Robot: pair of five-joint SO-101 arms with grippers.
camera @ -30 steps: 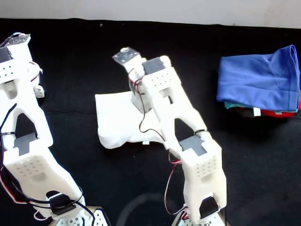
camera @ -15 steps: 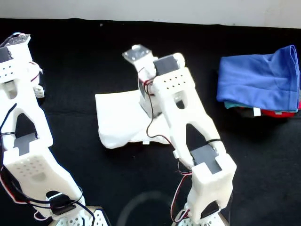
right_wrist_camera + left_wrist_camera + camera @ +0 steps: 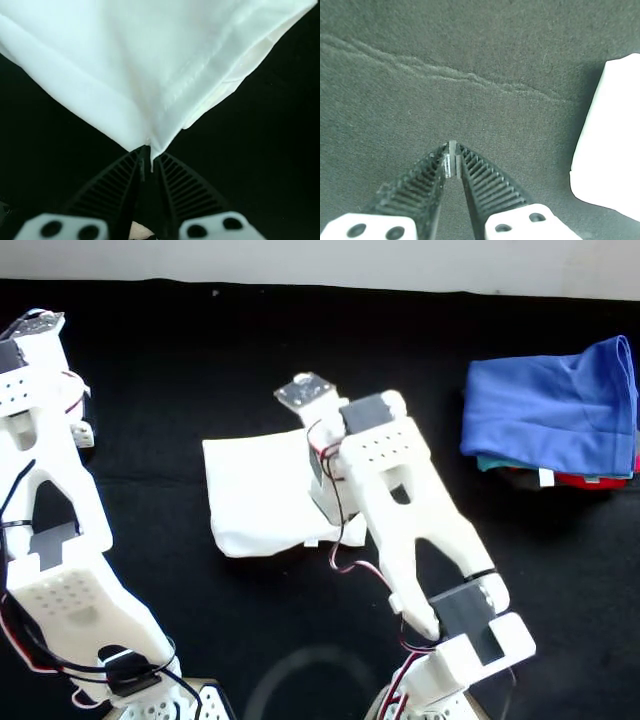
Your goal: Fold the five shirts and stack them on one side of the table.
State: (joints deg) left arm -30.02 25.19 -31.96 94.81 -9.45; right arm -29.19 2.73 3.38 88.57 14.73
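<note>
1. Your white shirt point(image 3: 255, 490) lies folded, well apart from the blue-topped stack point(image 3: 550, 415).
2. Your right gripper point(image 3: 147, 152) pinches its stack-side corner, tugging it straight.
3. Your left gripper point(image 3: 451, 151), pressed together and empty, hangs beyond the shirt's far side.
</note>
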